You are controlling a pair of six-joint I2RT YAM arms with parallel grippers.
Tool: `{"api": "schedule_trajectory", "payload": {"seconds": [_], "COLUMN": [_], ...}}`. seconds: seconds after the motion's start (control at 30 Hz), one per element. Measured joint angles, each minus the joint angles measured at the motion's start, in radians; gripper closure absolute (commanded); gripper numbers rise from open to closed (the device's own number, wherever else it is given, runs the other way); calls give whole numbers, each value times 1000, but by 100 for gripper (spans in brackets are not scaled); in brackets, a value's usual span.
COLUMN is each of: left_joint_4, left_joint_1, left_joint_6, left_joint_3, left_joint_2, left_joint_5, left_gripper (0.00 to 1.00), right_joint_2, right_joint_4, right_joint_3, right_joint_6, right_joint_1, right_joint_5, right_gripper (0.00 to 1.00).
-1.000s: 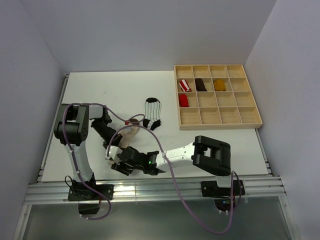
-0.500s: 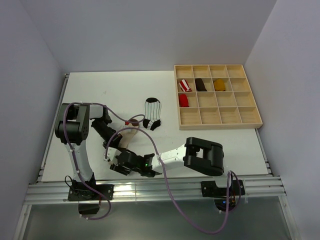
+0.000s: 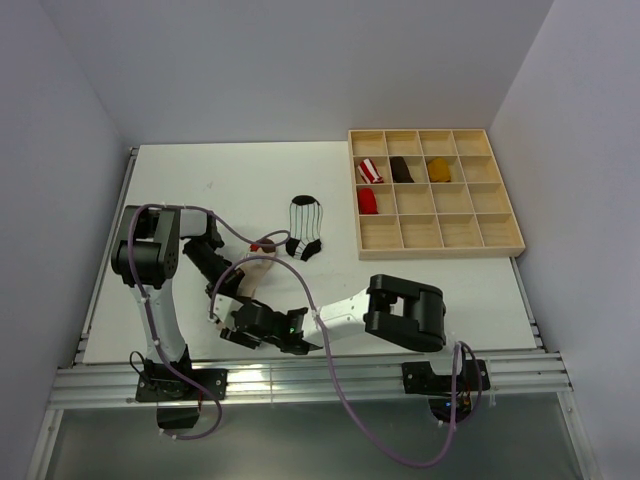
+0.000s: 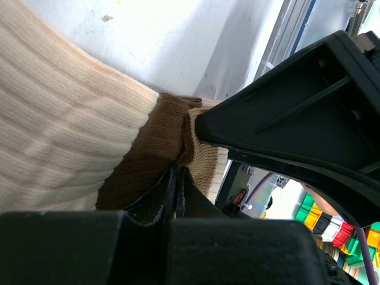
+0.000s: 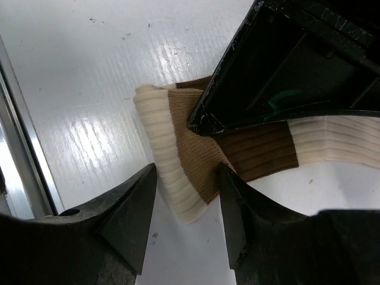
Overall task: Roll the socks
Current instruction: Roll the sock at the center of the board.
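The cream sock (image 3: 256, 268) with a brown band lies flat near the table's front left. My left gripper (image 3: 232, 288) is shut on its brown band; in the left wrist view the jaws (image 4: 177, 173) pinch the brown fabric (image 4: 148, 160). My right gripper (image 3: 234, 326) is open, and in the right wrist view (image 5: 187, 172) its fingers straddle the sock's cream cuff end (image 5: 169, 160) without closing. The white sock with black stripes and a black toe (image 3: 303, 226) lies apart, further back at mid-table.
A wooden compartment tray (image 3: 436, 252) stands at the back right. It holds a red-and-white bundle (image 3: 371, 168), a dark brown bundle (image 3: 402, 170), a mustard bundle (image 3: 439, 170) and a red bundle (image 3: 367, 201). The table's front rail (image 5: 18, 148) is close to my right gripper.
My right arm has lowered its open gripper a little at the cuff end of the cream sock. The left gripper has kept its hold on the band.
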Motion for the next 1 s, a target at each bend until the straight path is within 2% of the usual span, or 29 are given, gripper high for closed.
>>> {"api": "schedule_trajectory", "payload": {"seconds": [0.2,0.3,0.33,0.4,0.43,0.53,0.77,1.0], "left_joint_4": [-3,-4,-4,-6,-6,0,72,198], "left_joint_1": [-1,-2,-3,-3,-3,-3,9,55], "left_joint_6": [0,0,0,-1,-2,-22,-95,-181], "left_joint_3": [0,2,2,6,9,16,51,78], "left_joint_2": [2,2,2,2,2,-1,-51,-105], "left_joint_5": [-3,-5,-6,-7,-8,-11,18,66], "left_gripper": [100,100,100,99,96,96,87,87], "right_joint_2": [9,9,9,9,9,9,9,9], "right_joint_4": [7,8,7,1,-8,-48,-75,-74], "right_joint_3": [4,6,9,16,20,43,54,53], "right_joint_6": [5,21,29,51,68,114,214,295], "right_joint_1": [0,-6,-10,-18,-24,-48,-93,-135], "right_joint_5": [12,11,5,-9,-21,-70,-179,-287], "right_gripper": [57,77,88,91,97,100,100,100]}}
